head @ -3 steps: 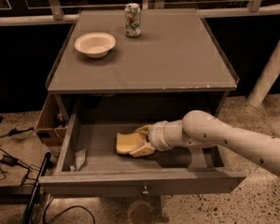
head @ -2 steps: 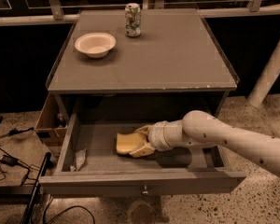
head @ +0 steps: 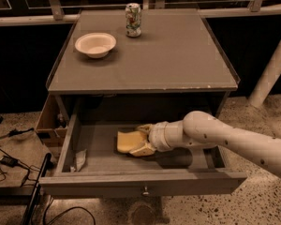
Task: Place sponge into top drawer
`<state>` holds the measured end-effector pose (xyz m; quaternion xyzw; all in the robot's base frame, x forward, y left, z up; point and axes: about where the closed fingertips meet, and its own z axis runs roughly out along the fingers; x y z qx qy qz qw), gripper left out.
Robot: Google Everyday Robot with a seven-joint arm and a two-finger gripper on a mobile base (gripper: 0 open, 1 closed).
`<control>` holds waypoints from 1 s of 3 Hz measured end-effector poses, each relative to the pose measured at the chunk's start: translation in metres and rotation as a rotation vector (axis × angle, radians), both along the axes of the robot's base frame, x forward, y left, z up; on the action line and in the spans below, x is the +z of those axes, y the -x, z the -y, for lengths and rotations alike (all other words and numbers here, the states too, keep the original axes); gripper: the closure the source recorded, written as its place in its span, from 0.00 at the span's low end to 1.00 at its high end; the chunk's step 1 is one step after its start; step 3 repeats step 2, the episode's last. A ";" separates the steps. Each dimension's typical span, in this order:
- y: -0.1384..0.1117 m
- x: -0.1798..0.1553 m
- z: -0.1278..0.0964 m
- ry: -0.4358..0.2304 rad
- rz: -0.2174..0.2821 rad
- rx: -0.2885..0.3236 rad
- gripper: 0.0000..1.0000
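**Sponge released low inside the open top drawer**

A white bowl (head: pixel 95 44) and a drinks can (head: pixel 133 19) stood well apart from the action on the grey cabinet top (head: pixel 150 60), near its far edge. Below it the top drawer (head: pixel 98 146) was pulled out, its front panel carrying a small round knob (head: pixel 144 190). A small crumpled scrap (head: pixel 79 159) lay in the drawer's front left corner, clear of the arm. Cables (head: pixel 9 161) trailed on the floor to the left. The arm reached in from the right, over the drawer's right side, nothing blocking it.

The gripper (head: pixel 140 139) sat mid-drawer, its cream fingers (head: pixel 141 150) opening on either side of the sponge (head: pixel 126 141). The sponge was a pale yellow block, tilted slightly, on the drawer bottom with a dark shadow beneath.
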<state>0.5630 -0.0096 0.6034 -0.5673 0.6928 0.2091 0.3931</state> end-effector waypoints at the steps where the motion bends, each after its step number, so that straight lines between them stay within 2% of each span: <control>1: 0.000 0.000 0.000 0.000 0.000 0.000 0.00; 3: 0.000 0.000 0.000 0.000 0.000 0.000 0.00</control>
